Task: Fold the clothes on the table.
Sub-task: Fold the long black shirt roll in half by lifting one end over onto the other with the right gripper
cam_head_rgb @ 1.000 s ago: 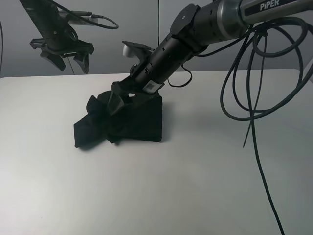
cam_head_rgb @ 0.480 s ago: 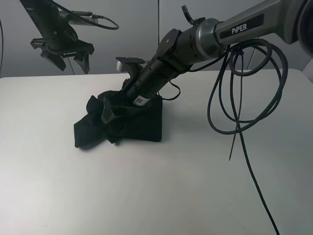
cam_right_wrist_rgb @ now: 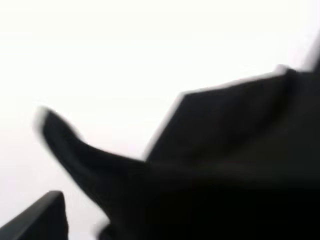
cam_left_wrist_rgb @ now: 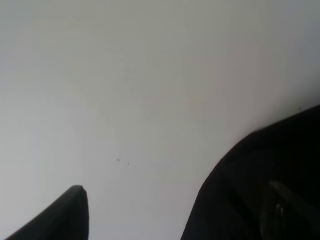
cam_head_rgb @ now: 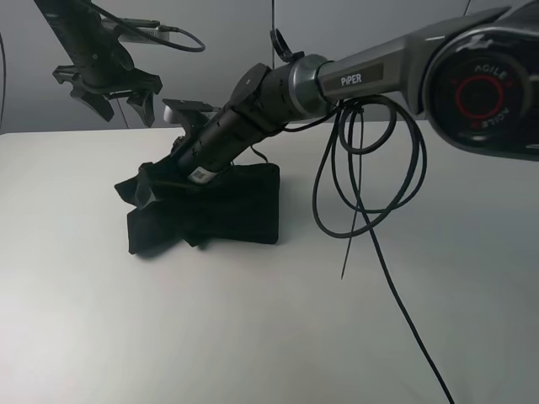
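- Because the crumpled black cotton T-shirt (cam_head_rgb: 206, 212) lies bunched in a loose heap on the left half of the large plain white smooth-topped table (cam_head_rgb: 278, 337), nearer the far edge than the near one, the step in hand looks like a tidy-up of a rough fold, and it wants a clean hem or corner to work from.
- No printed chest shows in the exterior view; only dark folds, with a squarer flap toward the table's middle and a ragged lobe toward the left edge.
- The right gripper (cam_head_rgb: 147, 187) reaches across onto the heap's left side, black on black; its jaws appear spread, and I cannot tell whether any cloth sits between them. Its wrist view is blurred and shows only dark shapes over white.
- A good grip would take a single layer at an outer edge, not a fistful, then draw it flat along the tabletop.
- The left gripper (cam_head_rgb: 118, 99) hangs open above the far left corner, well clear of the shirt, holding nothing; it could pin the opposite edge.
- The right arm's looping black cables (cam_head_rgb: 370, 177) dangle near the table's middle; they should be kept off the cloth.
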Available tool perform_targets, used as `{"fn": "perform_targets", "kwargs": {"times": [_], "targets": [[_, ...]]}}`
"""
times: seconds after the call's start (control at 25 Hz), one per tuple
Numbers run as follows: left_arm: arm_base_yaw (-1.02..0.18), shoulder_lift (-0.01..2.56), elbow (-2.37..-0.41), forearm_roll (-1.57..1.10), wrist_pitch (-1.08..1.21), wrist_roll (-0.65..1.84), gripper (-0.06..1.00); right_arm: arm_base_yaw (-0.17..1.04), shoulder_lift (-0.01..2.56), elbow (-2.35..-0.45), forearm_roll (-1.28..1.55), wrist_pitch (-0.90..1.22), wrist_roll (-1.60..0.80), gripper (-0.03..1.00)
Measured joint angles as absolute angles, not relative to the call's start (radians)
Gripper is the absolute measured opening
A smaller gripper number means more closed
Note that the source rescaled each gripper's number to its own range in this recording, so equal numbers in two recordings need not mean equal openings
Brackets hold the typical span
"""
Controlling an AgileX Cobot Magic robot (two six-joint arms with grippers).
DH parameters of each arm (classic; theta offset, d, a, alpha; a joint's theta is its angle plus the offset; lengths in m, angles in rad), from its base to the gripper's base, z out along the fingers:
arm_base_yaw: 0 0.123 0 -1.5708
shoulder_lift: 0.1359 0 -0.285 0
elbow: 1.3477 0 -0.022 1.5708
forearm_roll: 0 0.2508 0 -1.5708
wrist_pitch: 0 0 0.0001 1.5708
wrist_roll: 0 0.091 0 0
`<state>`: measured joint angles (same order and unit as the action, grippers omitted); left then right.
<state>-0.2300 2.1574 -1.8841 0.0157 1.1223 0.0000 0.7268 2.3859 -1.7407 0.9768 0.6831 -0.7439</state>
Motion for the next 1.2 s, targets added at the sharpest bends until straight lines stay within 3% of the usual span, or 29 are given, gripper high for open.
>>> {"fn": "perform_targets", "kwargs": {"times": [0.24, 0.72, 1.2], "targets": [[-0.230, 2.157, -1.884, 0.016, 1.122, 0.000, 0.90, 0.798, 2.419, -1.828, 0.979, 0.679, -0.758, 0.87], [-0.230, 2.157, -1.884, 0.018, 1.122, 0.000, 0.90, 0.814, 2.407, -1.846, 0.999, 0.798, -0.814, 0.87], [-0.162, 2.053, -1.915, -0.008, 1.105, 0.038, 0.92, 0.735, 2.334, -1.833, 0.861, 0.870, -0.712, 0.87]]}}
